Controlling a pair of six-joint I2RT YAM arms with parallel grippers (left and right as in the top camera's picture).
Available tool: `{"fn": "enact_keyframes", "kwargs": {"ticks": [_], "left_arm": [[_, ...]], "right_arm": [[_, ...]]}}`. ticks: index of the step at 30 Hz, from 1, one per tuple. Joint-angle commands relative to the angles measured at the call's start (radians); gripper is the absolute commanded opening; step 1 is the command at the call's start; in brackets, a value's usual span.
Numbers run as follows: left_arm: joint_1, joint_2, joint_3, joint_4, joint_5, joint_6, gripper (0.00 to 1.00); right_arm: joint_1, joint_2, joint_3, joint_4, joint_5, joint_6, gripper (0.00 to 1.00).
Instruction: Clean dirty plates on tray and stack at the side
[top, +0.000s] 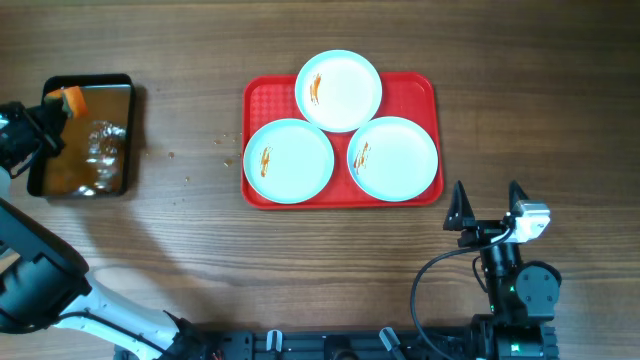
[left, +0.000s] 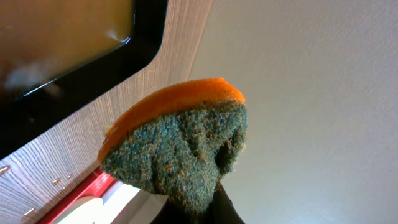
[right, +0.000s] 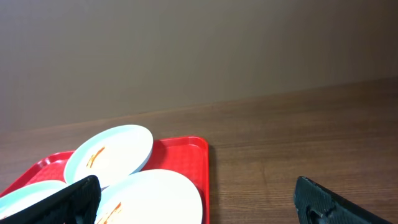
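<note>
- Three plates are seen on the red tray (top: 426, 86): the far plate (top: 339, 91), the left plate (top: 289, 160) and the right plate (top: 393, 158). Each is marked with an orange-brown smear, so none is judged cleaned yet.
- No plate is seen stacked off the tray; all wiping and stacking is left.
- The sponge (left: 180, 149), orange-backed and green-faced, is clamped in the left gripper (top: 58, 108) over the black basin (top: 131, 135), well apart from the tray.
- The right gripper (top: 487, 190) is held spread and empty, near the tray's corner.

Sponge (left: 180, 146), orange back, green scouring face, centre; black basin (left: 146, 37) upper left; red tray (left: 78, 194) corner below.
</note>
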Motion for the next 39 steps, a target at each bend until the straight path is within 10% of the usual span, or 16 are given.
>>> {"fn": "enact_keyframes", "kwargs": {"ticks": [1, 18, 24, 29, 35, 39], "left_arm": [[0.000, -0.034, 0.006, 0.003, 0.003, -0.006, 0.04], [-0.003, -0.034, 0.006, -0.027, -0.003, -0.190, 0.04], [-0.018, -0.030, 0.006, -0.205, -0.594, 0.008, 0.04], [-0.019, -0.032, 0.006, -0.073, -0.236, -0.011, 0.04], [-0.020, -0.041, 0.006, 0.282, 0.071, -0.364, 0.04], [-0.028, -0.035, 0.006, 0.174, -0.116, -0.017, 0.04]], "right_arm": [[-0.004, -0.005, -0.001, 0.003, 0.010, -0.013, 1.00], [-0.004, -0.005, -0.001, 0.003, 0.010, -0.013, 1.00], [-0.004, -0.005, -0.001, 0.003, 0.010, -0.013, 1.00], [-0.004, -0.005, -0.001, 0.003, 0.010, -0.013, 1.00], [-0.004, -0.005, -0.001, 0.003, 0.010, -0.013, 1.00], [-0.004, -0.005, -0.001, 0.003, 0.010, -0.013, 1.00]]}}
